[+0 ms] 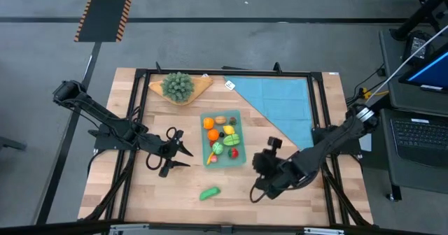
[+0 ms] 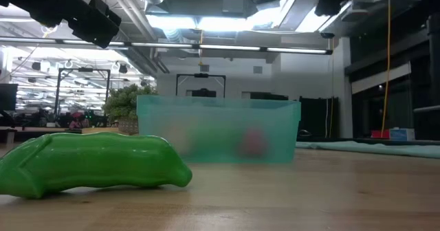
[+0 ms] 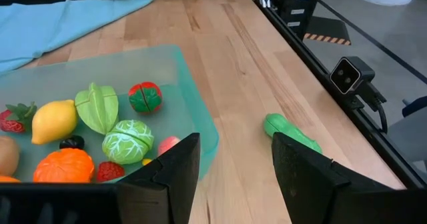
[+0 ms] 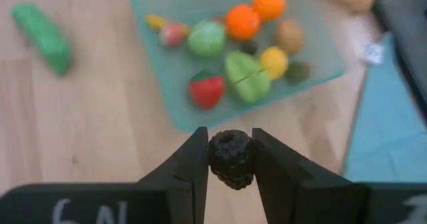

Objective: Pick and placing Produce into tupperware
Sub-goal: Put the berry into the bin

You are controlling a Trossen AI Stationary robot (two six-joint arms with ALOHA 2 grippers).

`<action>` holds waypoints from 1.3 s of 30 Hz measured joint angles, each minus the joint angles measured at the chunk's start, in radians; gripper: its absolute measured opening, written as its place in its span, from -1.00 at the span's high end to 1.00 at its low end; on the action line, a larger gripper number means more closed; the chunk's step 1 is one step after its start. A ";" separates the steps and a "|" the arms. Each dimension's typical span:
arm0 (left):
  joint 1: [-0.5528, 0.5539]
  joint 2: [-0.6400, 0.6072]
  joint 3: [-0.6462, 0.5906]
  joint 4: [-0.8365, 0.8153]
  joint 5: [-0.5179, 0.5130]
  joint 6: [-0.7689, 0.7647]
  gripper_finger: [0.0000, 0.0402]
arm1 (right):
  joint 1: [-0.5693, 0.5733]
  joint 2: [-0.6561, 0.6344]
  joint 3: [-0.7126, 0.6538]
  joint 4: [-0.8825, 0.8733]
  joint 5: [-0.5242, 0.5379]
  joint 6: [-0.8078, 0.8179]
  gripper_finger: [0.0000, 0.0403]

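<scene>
Over the wooden table's [image 1: 140,193] left half, the left gripper [image 1: 175,151] hovers just beside the shallow translucent teal-green tupperware [image 1: 239,116], fingers apart and empty. A green plastic pea pod [image 1: 209,193] lies near the front edge. Right of the tupperware, the right gripper [image 4: 231,159] is clamped on a dark knobbly toy berry [image 4: 231,159].

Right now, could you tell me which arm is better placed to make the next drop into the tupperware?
Right: its gripper already holds a dark bumpy toy berry beside the translucent teal container; the left gripper is open and empty.
</scene>
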 joint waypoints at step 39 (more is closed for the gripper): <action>0.028 0.000 -0.170 0.349 0.000 0.058 0.11 | -0.208 -0.283 -0.979 1.849 -0.324 -0.557 0.51</action>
